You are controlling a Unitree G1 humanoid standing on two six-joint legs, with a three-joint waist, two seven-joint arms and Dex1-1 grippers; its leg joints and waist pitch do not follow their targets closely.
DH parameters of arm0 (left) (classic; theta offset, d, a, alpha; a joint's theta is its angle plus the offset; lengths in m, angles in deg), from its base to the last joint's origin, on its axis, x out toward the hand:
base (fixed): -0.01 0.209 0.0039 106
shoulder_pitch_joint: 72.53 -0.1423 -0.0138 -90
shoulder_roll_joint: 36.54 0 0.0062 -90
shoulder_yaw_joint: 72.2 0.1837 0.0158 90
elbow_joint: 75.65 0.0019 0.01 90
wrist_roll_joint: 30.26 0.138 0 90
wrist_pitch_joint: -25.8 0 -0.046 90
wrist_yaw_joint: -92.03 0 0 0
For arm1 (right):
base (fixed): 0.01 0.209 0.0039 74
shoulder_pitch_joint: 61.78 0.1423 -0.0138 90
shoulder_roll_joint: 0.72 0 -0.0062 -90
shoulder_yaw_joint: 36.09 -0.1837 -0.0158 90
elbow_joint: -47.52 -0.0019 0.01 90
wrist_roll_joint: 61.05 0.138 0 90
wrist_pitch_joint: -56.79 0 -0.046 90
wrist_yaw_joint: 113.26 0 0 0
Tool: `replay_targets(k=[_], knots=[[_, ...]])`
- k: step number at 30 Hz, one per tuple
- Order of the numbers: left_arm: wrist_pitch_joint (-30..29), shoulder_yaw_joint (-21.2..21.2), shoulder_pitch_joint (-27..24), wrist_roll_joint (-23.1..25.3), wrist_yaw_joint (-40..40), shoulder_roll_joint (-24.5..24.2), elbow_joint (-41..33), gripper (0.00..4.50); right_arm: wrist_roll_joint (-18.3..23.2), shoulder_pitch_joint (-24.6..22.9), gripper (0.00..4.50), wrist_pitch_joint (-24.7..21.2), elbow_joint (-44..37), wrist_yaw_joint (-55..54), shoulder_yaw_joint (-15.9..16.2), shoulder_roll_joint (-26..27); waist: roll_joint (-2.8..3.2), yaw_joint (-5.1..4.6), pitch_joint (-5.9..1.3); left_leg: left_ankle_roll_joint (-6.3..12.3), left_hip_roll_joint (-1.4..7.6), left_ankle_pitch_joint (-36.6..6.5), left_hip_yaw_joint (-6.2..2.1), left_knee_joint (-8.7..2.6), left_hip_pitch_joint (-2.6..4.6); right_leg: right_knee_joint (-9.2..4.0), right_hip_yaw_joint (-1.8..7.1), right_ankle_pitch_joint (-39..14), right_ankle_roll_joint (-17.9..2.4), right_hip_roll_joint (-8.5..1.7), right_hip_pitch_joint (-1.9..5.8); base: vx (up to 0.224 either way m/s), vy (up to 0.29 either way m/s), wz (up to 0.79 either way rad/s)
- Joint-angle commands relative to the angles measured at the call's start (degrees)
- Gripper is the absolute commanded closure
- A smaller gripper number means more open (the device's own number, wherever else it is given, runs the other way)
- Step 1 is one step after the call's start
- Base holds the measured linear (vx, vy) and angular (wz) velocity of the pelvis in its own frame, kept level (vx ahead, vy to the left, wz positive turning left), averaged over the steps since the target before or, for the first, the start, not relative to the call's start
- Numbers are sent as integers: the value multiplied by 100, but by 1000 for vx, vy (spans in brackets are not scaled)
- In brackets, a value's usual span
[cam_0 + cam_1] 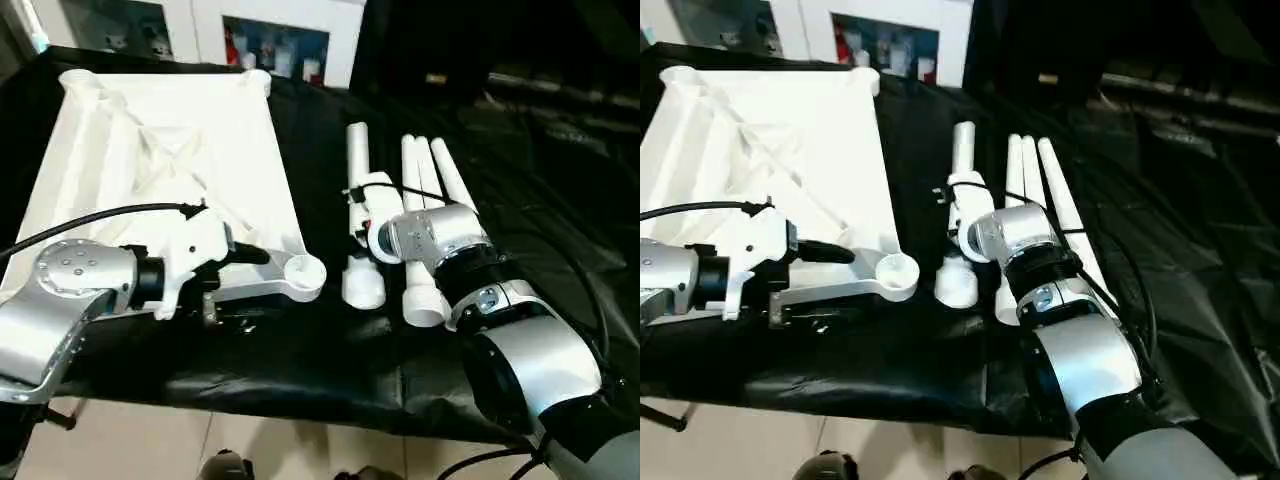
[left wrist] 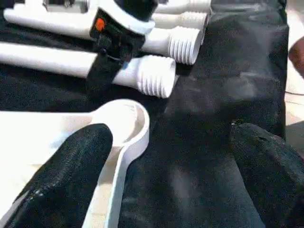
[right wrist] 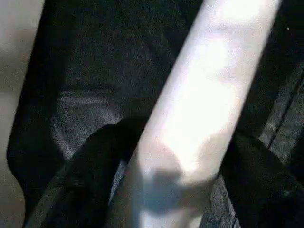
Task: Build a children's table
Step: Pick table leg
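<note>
Left eye view, contents by size.

Table point(image 1: 300, 370): draped in black cloth, carrying every item below.

Table top point(image 1: 170, 150): white plastic rectangle lying underside up on the robot's left half of the table, ribs showing, round sockets at its corners. The near corner socket point(image 1: 302, 275) faces the legs.

Legs point(image 1: 425, 200): white tapered tubes lying side by side on the cloth to the right of the table top, threaded ends toward the robot. One leg point(image 1: 358, 190) lies apart from the group, nearest the top, its threaded end just beside the near corner socket but not touching it. The exact number cannot be told, since the right arm covers part of the group.

Left pincer point(image 2: 171, 175): at the near edge of the table top, fingers spread wide; one black finger point(image 2: 71, 171) lies over the white rim by the corner socket, the other over the black cloth. It holds nothing.

Right pincer point(image 3: 175, 156): lowered over the legs, its two black fingers straddling one white leg point(image 3: 199, 95). Whether the fingers press on the leg cannot be told.
</note>
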Motion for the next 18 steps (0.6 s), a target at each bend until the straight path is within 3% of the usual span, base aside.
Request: replay_targets(k=[1, 7, 8, 12, 18], knots=[[-32, 129, 39, -19, 47, 61, -201, 0, -32, -144, 151, -86, 241, -36, -66, -70, 230, 6, -586, -334, 267, 627, -51, -323, 120, -191, 279, 2065, -1473, -442, 354, 0, 0, 0], [13, 162, -45, -3, 188, 176, -271, 0, -9, -165, 202, 101, 430, -206, -258, -162, 230, 26, -595, -480, 279, 191, -62, -337, 109, -235, 292, 1474, -1390, -479, 354, 0, 0, 0], [7, 164, -50, -4, 204, 188, -279, 0, 6, -164, 204, 131, 452, -239, -293, -174, 265, 42, -595, -497, 279, 158, -67, -337, 116, -232, 289, 1436, -1388, -483, 343, 0, 0, 0], [29, 158, -35, 26, 298, 268, -253, 0, 98, -166, 242, 241, 503, -378, -473, -215, 249, 75, -578, -569, 289, -196, -70, -349, 100, -253, 300, 1047, -1353, -492, 325, 0, 0, 0], [-20, 88, 39, 275, 918, 537, -185, 0, 331, -233, 264, 279, 259, -423, -796, -172, 246, 98, -597, -542, 289, -224, -77, -342, 96, -247, 296, 996, -1283, -478, 321, 0, 0, 0]])
